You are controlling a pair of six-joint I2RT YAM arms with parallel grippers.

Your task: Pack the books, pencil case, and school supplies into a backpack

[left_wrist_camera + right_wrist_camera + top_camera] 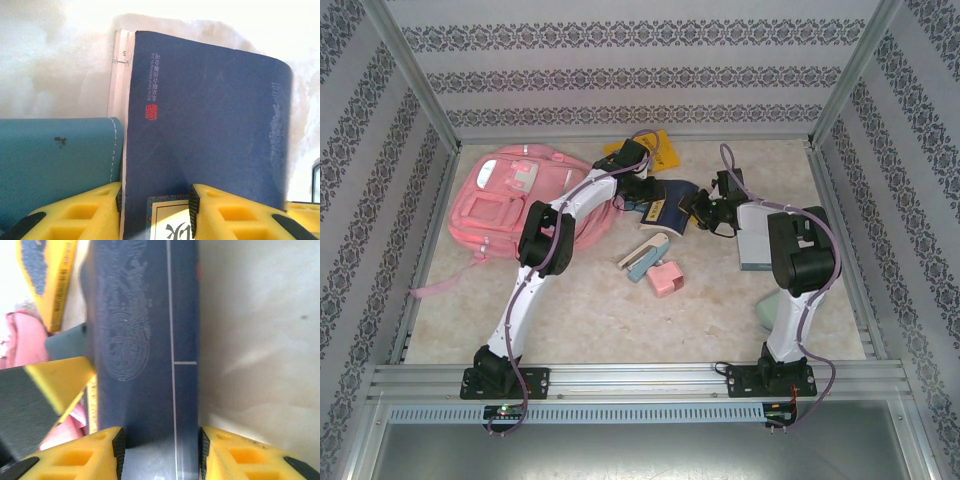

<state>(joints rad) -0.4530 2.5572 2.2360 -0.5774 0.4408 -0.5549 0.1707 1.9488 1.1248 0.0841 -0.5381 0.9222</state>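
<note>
navy book [210,125]: long axis between tools | right tool [161,440] open at its edge | left tool [156,200]: grip unclear

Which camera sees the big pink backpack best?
The top external view: nearly the whole backpack lies there, pockets and straps showing. The right wrist view catches just a pink corner of it at its left edge.

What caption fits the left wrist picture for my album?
Left tool poised at a navy book, teal pouch beside it.
</note>
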